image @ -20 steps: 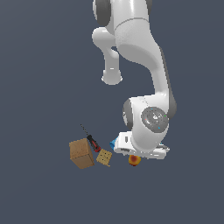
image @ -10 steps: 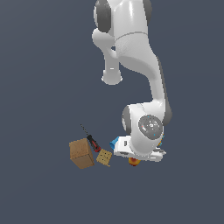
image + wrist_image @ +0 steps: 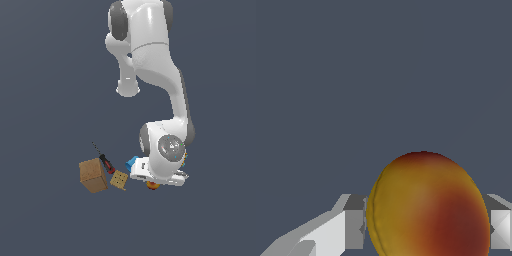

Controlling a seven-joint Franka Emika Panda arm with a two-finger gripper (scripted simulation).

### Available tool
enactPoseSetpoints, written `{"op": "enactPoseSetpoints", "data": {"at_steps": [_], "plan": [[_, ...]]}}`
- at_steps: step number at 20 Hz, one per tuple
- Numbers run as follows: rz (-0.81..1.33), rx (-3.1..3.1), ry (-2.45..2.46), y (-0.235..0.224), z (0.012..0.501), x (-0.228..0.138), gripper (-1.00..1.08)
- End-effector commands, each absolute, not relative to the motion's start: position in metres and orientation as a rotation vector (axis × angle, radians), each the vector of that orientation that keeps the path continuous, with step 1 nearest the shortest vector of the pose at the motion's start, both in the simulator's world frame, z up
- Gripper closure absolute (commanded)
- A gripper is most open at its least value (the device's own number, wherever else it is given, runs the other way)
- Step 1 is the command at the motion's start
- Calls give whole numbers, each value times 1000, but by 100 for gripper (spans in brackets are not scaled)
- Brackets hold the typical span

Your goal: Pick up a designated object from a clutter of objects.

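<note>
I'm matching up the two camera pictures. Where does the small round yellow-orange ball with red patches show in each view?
Exterior view: the small round yellow-orange ball with red patches peeks out under the white gripper, to the right of the small tan block in the exterior view.
Wrist view: the ball fills the foreground between the two jaws.
Shared landmark: the gripper itself.

Yellow-orange ball (image 3: 428, 207) with a dark red patch, filling the gap between two pale grey fingers (image 3: 341, 227), one finger against each flank, all against plain dark grey ground (image 3: 381, 75).
</note>
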State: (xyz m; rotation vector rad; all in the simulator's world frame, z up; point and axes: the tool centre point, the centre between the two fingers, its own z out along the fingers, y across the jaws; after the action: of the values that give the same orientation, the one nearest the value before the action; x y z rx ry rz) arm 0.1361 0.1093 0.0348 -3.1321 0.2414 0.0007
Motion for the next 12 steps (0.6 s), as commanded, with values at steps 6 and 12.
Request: {"op": "enactPoseSetpoints", "data": {"at_steps": [6, 12], "plan": [[0, -3132, 243, 109, 35, 136, 108], [1, -3132, 241, 108, 38, 134, 108]]}}
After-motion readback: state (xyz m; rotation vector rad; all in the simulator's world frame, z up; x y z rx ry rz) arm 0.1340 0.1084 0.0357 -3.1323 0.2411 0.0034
